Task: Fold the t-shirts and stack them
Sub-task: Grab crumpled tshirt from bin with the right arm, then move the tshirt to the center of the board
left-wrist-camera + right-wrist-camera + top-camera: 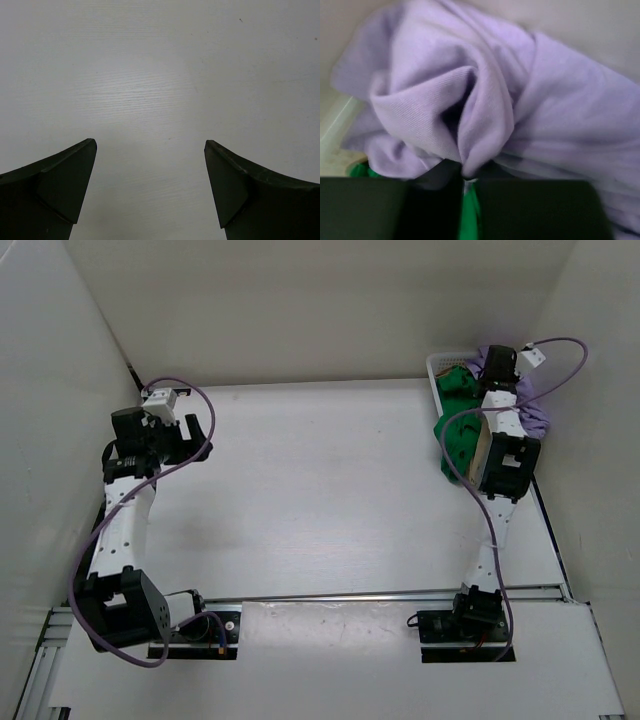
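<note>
**Right gripper pinches lavender shirt at the far right corner**

The right gripper (468, 174) is clenched on a raised fold of the lavender shirt (520, 100), its fingers pressed together with cloth between them. That shirt lies bunched on top of the white mesh basket (437, 364) in the far right corner of the desk (330, 490). The green shirt (458, 435) spills over the basket's near side, just beneath the lavender one. A strip of the tan shirt (481, 447) shows beside the green. The left gripper (150, 145) hangs released, fingers wide apart, over bare desk near the left edge, well apart from the shirts.
</note>
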`<state>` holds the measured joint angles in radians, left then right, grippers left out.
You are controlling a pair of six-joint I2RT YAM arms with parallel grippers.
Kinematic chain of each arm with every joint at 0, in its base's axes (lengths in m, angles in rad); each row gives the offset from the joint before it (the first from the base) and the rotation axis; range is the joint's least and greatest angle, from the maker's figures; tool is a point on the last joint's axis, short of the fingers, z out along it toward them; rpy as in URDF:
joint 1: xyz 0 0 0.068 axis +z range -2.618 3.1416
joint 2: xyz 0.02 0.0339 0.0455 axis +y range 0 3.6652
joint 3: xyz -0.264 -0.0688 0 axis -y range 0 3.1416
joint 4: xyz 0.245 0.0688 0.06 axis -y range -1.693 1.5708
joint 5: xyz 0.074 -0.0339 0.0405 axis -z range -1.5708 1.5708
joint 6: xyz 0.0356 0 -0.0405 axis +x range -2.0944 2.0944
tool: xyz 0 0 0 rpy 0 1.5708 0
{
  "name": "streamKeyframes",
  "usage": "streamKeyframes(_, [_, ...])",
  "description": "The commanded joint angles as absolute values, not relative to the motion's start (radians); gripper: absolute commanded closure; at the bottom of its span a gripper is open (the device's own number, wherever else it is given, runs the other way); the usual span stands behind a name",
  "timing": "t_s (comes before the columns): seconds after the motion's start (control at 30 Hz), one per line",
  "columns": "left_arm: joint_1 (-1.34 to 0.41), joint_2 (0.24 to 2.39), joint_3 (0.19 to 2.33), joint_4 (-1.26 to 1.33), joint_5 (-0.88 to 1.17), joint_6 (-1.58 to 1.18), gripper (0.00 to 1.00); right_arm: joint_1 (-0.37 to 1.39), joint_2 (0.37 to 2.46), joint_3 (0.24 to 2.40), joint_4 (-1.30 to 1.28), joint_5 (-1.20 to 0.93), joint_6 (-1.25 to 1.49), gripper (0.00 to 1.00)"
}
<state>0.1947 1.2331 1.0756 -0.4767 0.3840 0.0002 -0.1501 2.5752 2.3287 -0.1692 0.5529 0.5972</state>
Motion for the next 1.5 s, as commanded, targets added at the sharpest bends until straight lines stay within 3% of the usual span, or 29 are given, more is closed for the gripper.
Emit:
streamKeyframes(0.0, [0.198, 1.198, 1.106, -0.502, 0.377, 0.0, 0.0, -0.141, 2.505, 2.378, -0.025, 0.546, 0.491, 1.0])
streamKeyframes(0.27, [0.198, 1.071, 1.025, -0.502, 0.443, 0.0, 0.0, -0.022, 2.152, 2.146, 0.167, 0.618, 0.041, 1.0])
streamKeyframes(0.47, [0.198, 0.902, 0.94, -0.502, 0.44, 0.0, 0.0, 0.046, 1.874, 2.128, 0.147, 0.572, 0.005, 1.0])
streamKeyframes(0.63, [0.198, 0.735, 0.847, -0.502, 0.42, 0.0, 0.0, 0.132, 1.666, 2.103, 0.109, 0.349, -0.005, 1.0])
streamKeyframes(0.77, [0.198, 0.657, 0.816, -0.502, 0.42, 0.0, 0.0, 0.309, 1.49, 2.085, 0.085, 0.174, -0.005, 1.0])
streamKeyframes(0.9, [0.198, 0.647, 0.839, -0.502, 0.417, 0.0, 0.0, 0.471, 1.416, 2.094, 0.075, 0.037, 0.056, 1.0])
streamKeyframes(1.1, [0.198, 0.69, 0.897, -0.502, 0.347, 0.0, 0.0, 0.572, 1.397, 1.984, 0.043, -0.025, 0.42, 1.0])
streamKeyframes(1.3, [0.198, 0.69, 0.93, -0.502, 0.334, 0.0, 0.0, 0.65, 1.457, 1.821, -0.112, 0.185, 0.462, 0.99])
streamKeyframes(1.4, [0.198, 0.699, 0.94, -0.502, 0.334, 0.0, 0.0, 0.637, 1.598, 1.894, -0.28, 0.224, 0.475, 0.92])
streamKeyframes(1.43, [0.198, 0.699, 0.951, -0.502, 0.334, 0.0, 0.0, 0.608, 1.682, 1.952, -0.31, 0.215, 0.476, 0.86])
streamKeyframes(1.47, [0.198, 0.699, 0.951, -0.502, 0.334, 0.0, 0.0, 0.595, 1.731, 1.989, -0.36, 0.181, 0.476, 0.52])
